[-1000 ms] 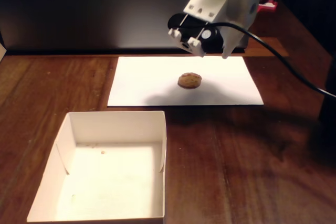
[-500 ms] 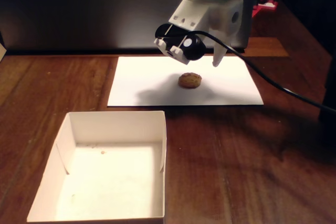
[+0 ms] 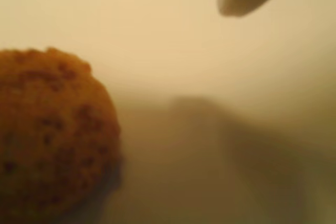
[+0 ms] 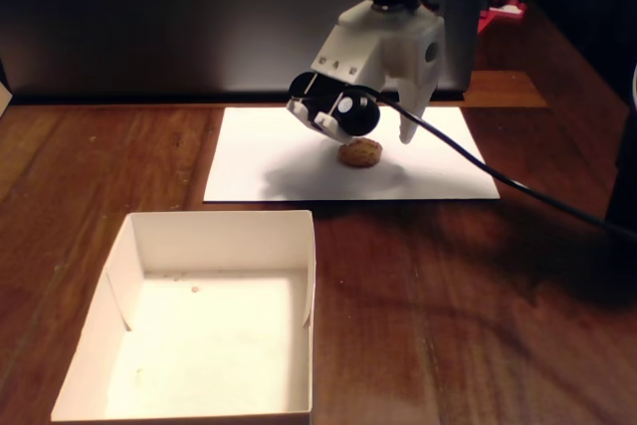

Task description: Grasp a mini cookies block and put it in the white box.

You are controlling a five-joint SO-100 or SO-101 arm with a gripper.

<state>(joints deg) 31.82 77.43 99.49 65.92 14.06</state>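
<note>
The white box (image 4: 204,320) fills the lower left of the fixed view, empty on the desk (image 4: 478,296). This looks like the approach before the grasp: the gripper (image 4: 383,136) hangs low over the white paper sheet (image 4: 269,161) at upper centre, jaws parted and holding nothing. The mini cookies block (image 4: 360,153) lies on the sheet between and just below them. Next they likely must drop and close.
</note>
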